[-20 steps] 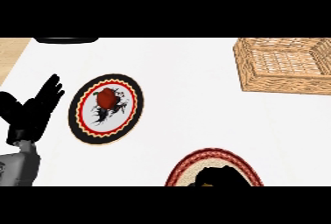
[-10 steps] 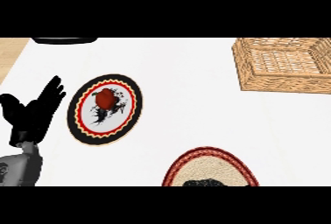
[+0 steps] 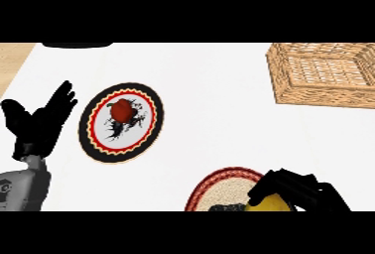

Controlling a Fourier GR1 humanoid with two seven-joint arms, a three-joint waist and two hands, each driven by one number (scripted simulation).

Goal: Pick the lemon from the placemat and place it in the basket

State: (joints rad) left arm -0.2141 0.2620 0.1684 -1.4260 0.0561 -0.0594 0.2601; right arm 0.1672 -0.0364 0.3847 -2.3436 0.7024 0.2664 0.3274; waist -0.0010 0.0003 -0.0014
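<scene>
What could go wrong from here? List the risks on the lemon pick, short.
1. The right hand curls over the lemon at the view's lower edge, where much of the hold is hidden; the round fruit could slip out on the way.
2. The lemon is held above the placemat; the hand might catch and drag it.
3. The basket stands far off at upper right with raised walls; a low carry may clip its rim.

Yellow lemon [image 3: 270, 204], mostly hidden, in right hand above placemat [image 3: 219, 185]; basket [image 3: 326, 74] well apart.
</scene>
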